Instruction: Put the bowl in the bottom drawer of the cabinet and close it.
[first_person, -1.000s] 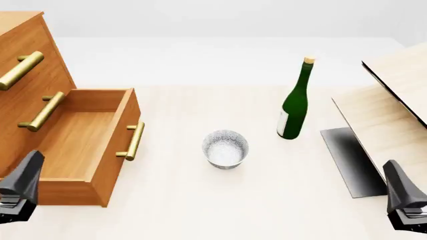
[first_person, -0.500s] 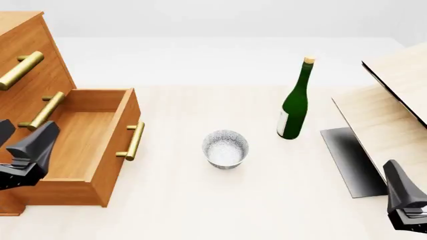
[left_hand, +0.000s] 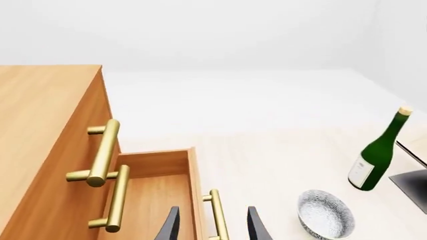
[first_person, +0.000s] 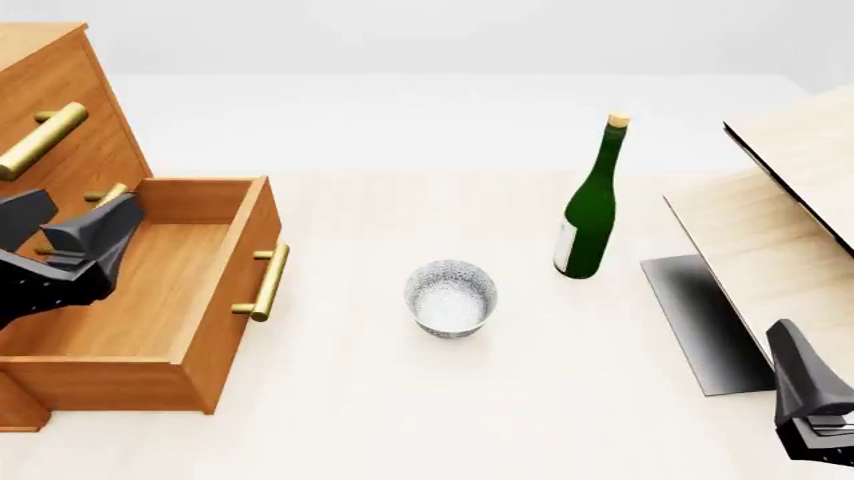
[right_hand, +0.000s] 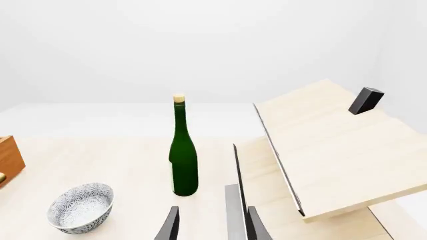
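The speckled white-grey bowl (first_person: 451, 297) stands upright on the table, mid-front, also in the left wrist view (left_hand: 325, 214) and the right wrist view (right_hand: 81, 207). The orange-brown cabinet (first_person: 54, 75) (left_hand: 47, 125) is at the left. Its bottom drawer (first_person: 238, 300) (left_hand: 160, 162) is pulled out and nothing shows inside it. My left gripper (first_person: 78, 222) (left_hand: 213, 210) hovers open over the drawer's left part, well left of the bowl. My right gripper (first_person: 801, 385) (right_hand: 213, 209) is open near the front right corner, holding nothing.
A green wine bottle (first_person: 591, 205) stands upright behind and right of the bowl. Pale slanted boards (first_person: 774, 210) rise at the right, with a dark panel (first_person: 694, 320) at their foot. Brass bar handles (first_person: 267, 282) stick out from the drawer fronts.
My left gripper has moved forward and up from the table's front left edge to above the open bottom drawer. The right gripper, bowl and bottle have stayed put.
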